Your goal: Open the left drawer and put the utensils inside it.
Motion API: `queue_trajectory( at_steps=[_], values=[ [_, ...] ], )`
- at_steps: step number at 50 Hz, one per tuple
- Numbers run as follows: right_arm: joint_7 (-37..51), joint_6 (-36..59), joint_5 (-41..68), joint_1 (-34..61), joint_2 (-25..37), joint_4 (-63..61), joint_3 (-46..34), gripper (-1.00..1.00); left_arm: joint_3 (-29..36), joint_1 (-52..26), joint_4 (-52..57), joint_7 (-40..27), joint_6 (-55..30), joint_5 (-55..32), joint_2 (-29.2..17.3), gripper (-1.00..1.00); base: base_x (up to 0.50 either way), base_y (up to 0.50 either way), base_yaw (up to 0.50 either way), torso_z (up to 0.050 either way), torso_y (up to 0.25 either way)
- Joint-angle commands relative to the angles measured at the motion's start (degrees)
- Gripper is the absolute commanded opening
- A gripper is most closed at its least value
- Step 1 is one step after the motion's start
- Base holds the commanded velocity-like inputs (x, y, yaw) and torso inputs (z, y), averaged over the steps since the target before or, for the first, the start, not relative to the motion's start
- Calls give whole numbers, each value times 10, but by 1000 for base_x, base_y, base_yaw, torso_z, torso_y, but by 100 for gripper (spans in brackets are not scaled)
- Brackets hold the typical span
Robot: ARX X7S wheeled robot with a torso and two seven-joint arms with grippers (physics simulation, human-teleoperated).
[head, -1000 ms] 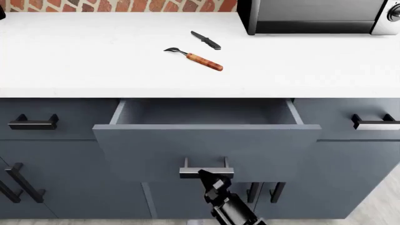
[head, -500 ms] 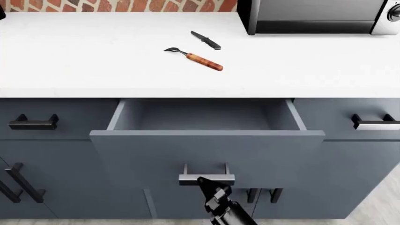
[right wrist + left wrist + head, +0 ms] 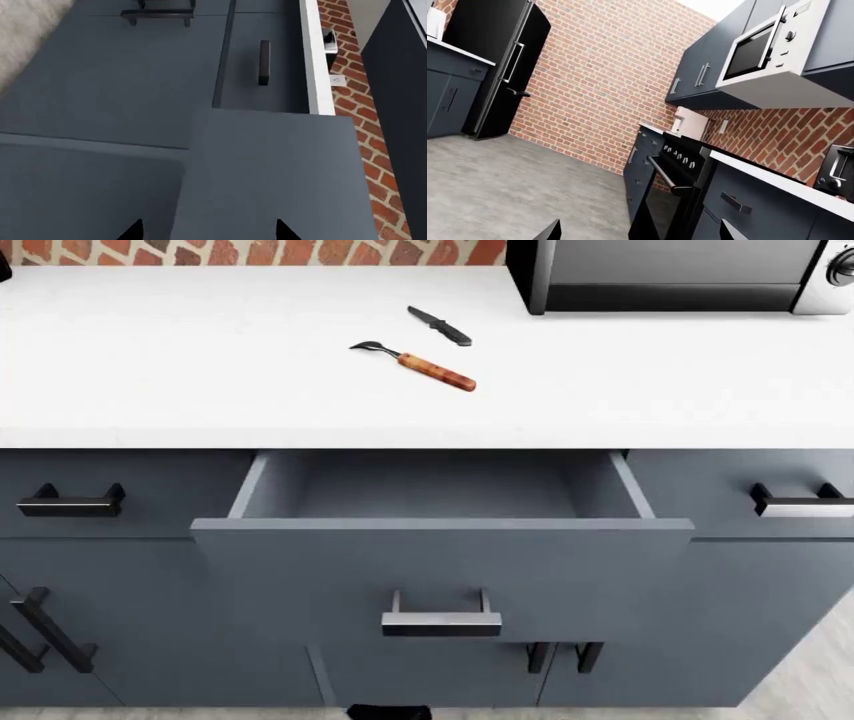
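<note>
In the head view the middle drawer stands pulled out from under the white tabletop. Its grey-blue box is open to view, with nothing lying in the part that shows, and its bar handle sits at the middle of the slate front, toward 6 o'clock of the view. The fork lies flat on the tabletop at about 12 o'clock from the drawer, wooden handle pointing toward 4 o'clock and dark head toward 10 o'clock. The knife lies just beyond it, near but apart, on a similar slant. A microwave sits at the far right of the tabletop, well apart from both utensils.

No arm reaches the handle in the head view; only a dark scrap shows at the bottom edge.

In the right wrist view the right gripper shows two dark fingertips spread wide apart, nothing between them, facing the slate drawer front. In the left wrist view the left gripper likewise shows its jaws parted and empty, looking out over the kitchen floor toward a brick wall.
</note>
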Motion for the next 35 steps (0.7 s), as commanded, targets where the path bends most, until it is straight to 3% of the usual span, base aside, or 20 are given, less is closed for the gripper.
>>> queue_trajectory(
  at_steps=[1,13,17,24,35],
  values=[
    [3,-8,-1,-10,-5,-6,-6,100,1,1,3,0,-1,3,1,100,0,0,0,0,0],
    [28,-28,4,-10,-1,-5,-1,100,-1,2,5,-3,6,11,1,100,0,0,0,0,0],
    [113,-66,9,-18,6,-2,17,100,0,1,1,-2,8,8,1,100,0,0,0,0,0],
    [153,-58,-30,-13,25,-152,52,100,1,2,8,-1,8,8,1,100,0,0,0,0,0],
    [326,-158,25,3,42,-231,124,100,2,1,11,-1,7,10,1,100,0,0,0,0,0]
  ],
)
